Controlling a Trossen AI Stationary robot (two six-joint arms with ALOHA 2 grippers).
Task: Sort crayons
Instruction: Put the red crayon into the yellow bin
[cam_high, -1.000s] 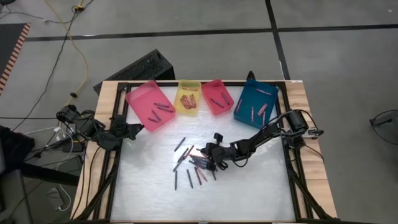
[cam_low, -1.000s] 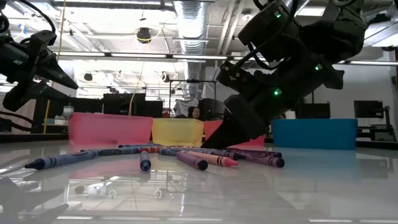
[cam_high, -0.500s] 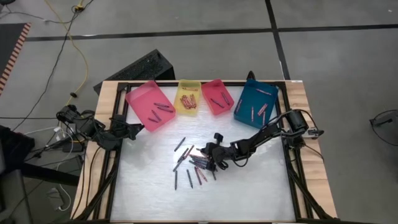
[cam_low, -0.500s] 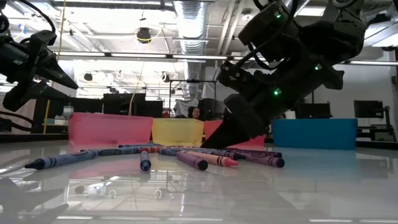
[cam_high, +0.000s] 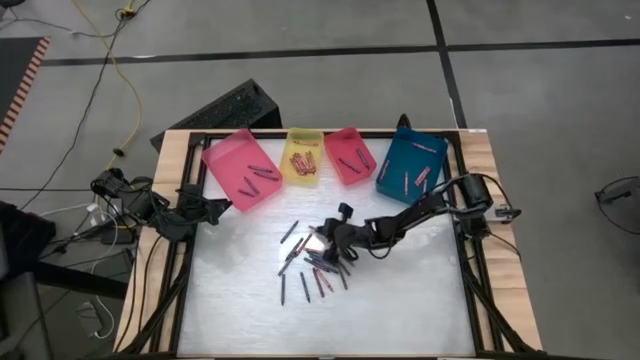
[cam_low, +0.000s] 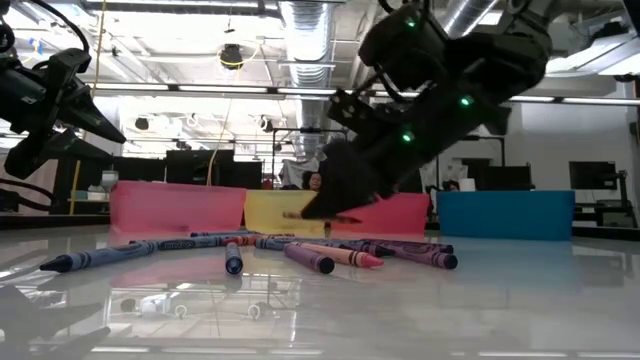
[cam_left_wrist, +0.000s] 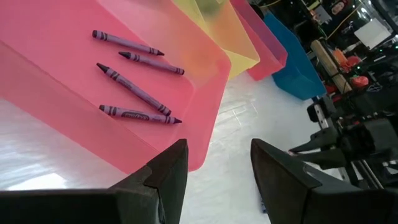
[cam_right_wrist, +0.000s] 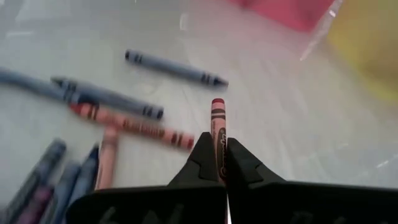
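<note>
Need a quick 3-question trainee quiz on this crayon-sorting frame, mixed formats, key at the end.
1. True or false: the right end effector is shut on a red crayon.
2. Multiple choice: the left end effector hangs nearest which tray? A) blue tray B) large pink tray C) yellow tray
3. Fill in: the crayons lying in the large pink tray are ____ in colour.

Key: 1 true. 2 B. 3 purple; four purple crayons show in the left wrist view.
</note>
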